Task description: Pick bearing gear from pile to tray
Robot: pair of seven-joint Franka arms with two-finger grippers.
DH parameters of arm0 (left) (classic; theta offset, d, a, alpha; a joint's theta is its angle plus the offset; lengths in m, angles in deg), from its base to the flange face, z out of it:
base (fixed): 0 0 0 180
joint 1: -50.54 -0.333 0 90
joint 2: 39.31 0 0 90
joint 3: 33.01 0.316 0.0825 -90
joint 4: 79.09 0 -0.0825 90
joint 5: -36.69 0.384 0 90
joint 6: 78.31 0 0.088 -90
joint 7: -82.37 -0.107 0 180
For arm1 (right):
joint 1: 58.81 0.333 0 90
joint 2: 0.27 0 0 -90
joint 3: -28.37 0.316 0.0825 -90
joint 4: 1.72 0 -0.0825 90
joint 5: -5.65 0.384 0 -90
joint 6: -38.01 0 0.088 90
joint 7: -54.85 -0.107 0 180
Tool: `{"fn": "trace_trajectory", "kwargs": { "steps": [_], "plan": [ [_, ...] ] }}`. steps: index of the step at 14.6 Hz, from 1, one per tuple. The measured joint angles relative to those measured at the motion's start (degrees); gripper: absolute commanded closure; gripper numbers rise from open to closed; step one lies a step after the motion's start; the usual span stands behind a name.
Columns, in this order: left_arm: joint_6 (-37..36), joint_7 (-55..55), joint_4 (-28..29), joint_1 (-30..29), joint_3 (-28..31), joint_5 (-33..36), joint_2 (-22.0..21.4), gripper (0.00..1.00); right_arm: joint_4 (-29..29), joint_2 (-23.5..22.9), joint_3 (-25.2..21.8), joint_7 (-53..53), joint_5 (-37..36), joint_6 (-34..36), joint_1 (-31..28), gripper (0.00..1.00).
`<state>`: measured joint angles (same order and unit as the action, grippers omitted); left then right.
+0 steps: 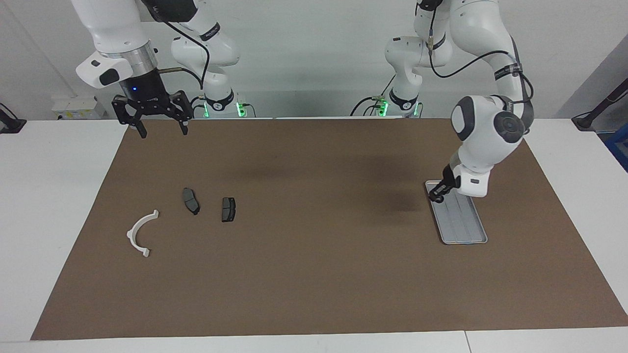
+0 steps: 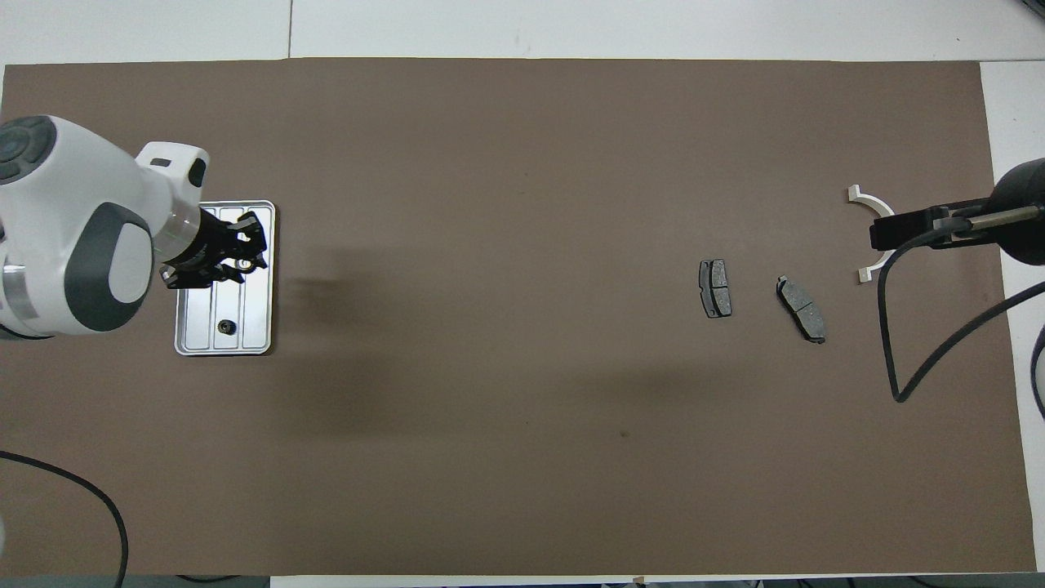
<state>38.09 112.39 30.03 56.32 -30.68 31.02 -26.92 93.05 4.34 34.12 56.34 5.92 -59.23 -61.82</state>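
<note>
1. The left gripper [image 2: 242, 260] hangs over the tray [image 2: 263, 327], jaws nearly closed on a small dark bearing gear [image 2: 243, 263].
2. The right gripper [image 1: 162, 130] waits above the mat's edge near its base, jaws spread wide and holding nothing.
3. Only the overhead view shows a second small black piece [image 2: 223, 327] in the tray's robot-side end.
4. The pile's brake pads [image 1: 191, 200] and white bracket [image 1: 141, 234] lie toward the right arm's end of the desk.

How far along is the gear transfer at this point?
Done: one small black round piece already lies in the tray. In hand: the left gripper, over the tray, looks shut on another small piece. Left: releasing it. The brake pads and white bracket lie untouched; the right gripper waits open.
</note>
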Motion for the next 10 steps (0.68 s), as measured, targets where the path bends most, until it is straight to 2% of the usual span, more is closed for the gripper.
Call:
{"fn": "trace_trajectory", "kwargs": {
  "steps": [3, 10],
  "plan": [
    [5.2, -5.1, 2.6, -2.7, -0.1, 0.0, 1.5, 1.0, -0.1, 0.2, -0.5, 0.0, 0.0, 0.5, -0.5, 0.0],
    [12.1, -8.6, 2.6, -5.5, -0.3, 0.0, 5.9, 1.0, -0.1, 2.4, -0.6, 0.0, 0.0, 1.3, -1.1, 0.0]
  ]
}}
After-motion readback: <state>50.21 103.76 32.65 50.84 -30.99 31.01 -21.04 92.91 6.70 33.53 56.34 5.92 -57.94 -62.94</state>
